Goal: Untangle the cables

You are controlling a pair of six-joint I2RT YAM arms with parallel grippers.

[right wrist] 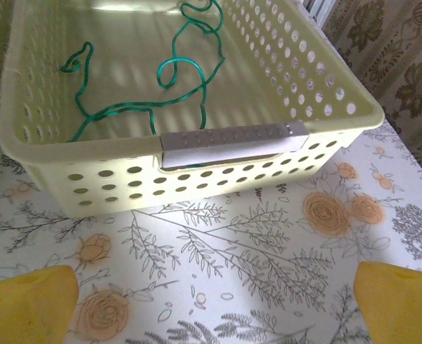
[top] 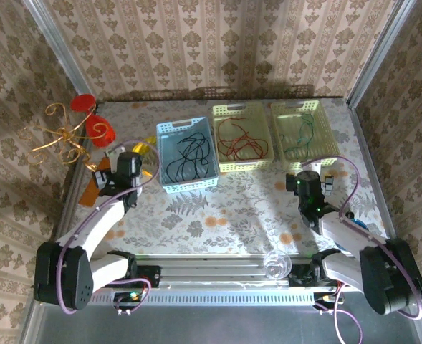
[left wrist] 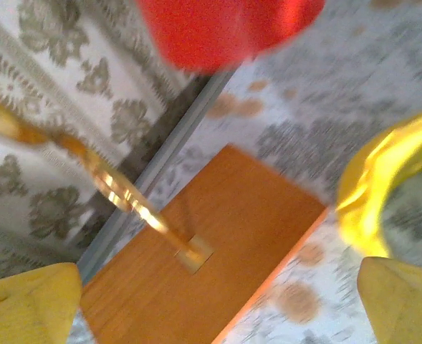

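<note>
The cables lie apart, one to a basket. A black cable (top: 189,156) loops in the blue basket (top: 162,159). A red cable (top: 241,142) lies in the middle yellow basket (top: 243,167). A green cable (top: 299,133) (right wrist: 169,77) lies in the right yellow basket (top: 334,140) (right wrist: 232,168). My right gripper (top: 312,180) (right wrist: 214,304) hangs open just in front of that basket, over bare table, holding nothing. My left gripper (top: 128,167) (left wrist: 218,304) is open over the wooden base (left wrist: 225,236) of the gold wire stand.
The gold wire stand (top: 60,132) with red cups (top: 99,130) (left wrist: 225,29) stands at the far left by the wall. A yellow ring (top: 146,153) (left wrist: 372,190) lies beside the left gripper. A clear round object (top: 276,264) sits at the near edge. Walls close in left, back and right.
</note>
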